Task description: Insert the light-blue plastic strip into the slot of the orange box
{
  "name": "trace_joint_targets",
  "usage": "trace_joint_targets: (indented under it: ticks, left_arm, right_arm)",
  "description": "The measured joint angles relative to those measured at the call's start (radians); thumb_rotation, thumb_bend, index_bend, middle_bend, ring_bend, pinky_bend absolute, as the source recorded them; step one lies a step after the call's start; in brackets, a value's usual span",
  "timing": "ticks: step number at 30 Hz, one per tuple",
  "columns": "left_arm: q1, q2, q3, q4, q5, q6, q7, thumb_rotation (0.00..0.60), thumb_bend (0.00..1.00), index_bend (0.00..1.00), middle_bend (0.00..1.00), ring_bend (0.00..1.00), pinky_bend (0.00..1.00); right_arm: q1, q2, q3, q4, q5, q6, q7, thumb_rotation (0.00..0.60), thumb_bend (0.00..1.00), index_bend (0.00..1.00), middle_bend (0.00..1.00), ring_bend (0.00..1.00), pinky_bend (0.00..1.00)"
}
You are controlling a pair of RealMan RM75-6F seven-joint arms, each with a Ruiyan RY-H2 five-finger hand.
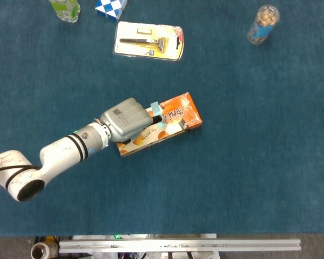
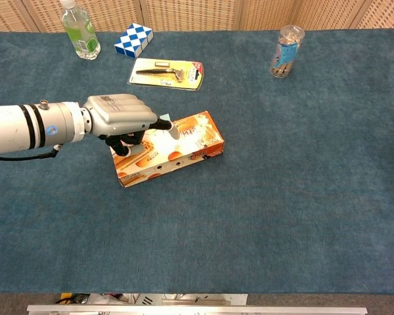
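Light-blue strip (image 1: 156,109) on the box

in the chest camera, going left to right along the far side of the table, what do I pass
Green-labelled bottle → blue-and-white puzzle cube → packaged razor → clear jar.

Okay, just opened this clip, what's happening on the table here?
The robot's left hand is over a light-blue plastic strip on the top of the orange box, which lies flat on the blue table cover. The strip stands at the box's top face, but how far it has entered the slot cannot be told. The right hand is out of view. A packaged razor, a puzzle cube, a green bottle and a clear jar sit untouched further back.
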Motion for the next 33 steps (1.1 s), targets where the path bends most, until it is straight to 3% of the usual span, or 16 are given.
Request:
trace_joint_targets:
  ticks: [8, 14, 17, 19, 24, 28, 33]
  left_arm:
    - [0.070, 0.068, 0.000, -0.035, 0.044, 0.123, -0.058, 0.600, 0.73, 0.14, 0.98, 0.99, 0.99]
    - [0.186, 0.105, 0.010, -0.025, 0.071, 0.303, -0.119, 0.600, 0.67, 0.12, 0.84, 0.85, 0.82]
    - [0.265, 0.115, 0.012, -0.012, 0.066, 0.408, -0.145, 0.600, 0.58, 0.12, 0.73, 0.73, 0.78]
    - [0.326, 0.119, 0.013, -0.001, 0.054, 0.478, -0.163, 0.600, 0.51, 0.12, 0.61, 0.59, 0.72]
    - [0.455, 0.118, 0.014, 0.045, 0.004, 0.605, -0.199, 0.600, 0.47, 0.12, 0.40, 0.40, 0.54]
    - [0.547, 0.098, 0.004, 0.101, -0.036, 0.702, -0.220, 0.600, 0.47, 0.13, 0.35, 0.36, 0.47]
    - [0.642, 0.079, -0.004, 0.136, -0.061, 0.801, -0.239, 0.600, 0.47, 0.14, 0.34, 0.36, 0.46]
  right_arm:
    - [-0.008, 0.023, 0.017, 0.014, 0.023, 0.008, 0.025, 0.600, 0.55, 0.40, 0.91, 0.98, 1.00]
    - [-0.027, 0.045, 0.020, 0.039, 0.042, 0.020, 0.040, 0.600, 0.33, 0.38, 0.75, 0.77, 1.00]
    - [-0.035, 0.045, 0.016, 0.062, 0.044, 0.028, 0.040, 0.600, 0.24, 0.36, 0.64, 0.65, 0.90]
    - [-0.041, 0.043, 0.011, 0.083, 0.044, 0.032, 0.037, 0.600, 0.22, 0.36, 0.59, 0.59, 0.82]
    - [-0.056, 0.037, -0.006, 0.133, 0.029, 0.040, 0.047, 0.600, 0.21, 0.35, 0.45, 0.44, 0.64]
    - [-0.067, 0.023, -0.017, 0.164, 0.006, 0.054, 0.066, 0.600, 0.21, 0.34, 0.44, 0.43, 0.62]
    - [-0.080, 0.003, -0.027, 0.190, -0.012, 0.069, 0.062, 0.600, 0.21, 0.34, 0.42, 0.41, 0.62]
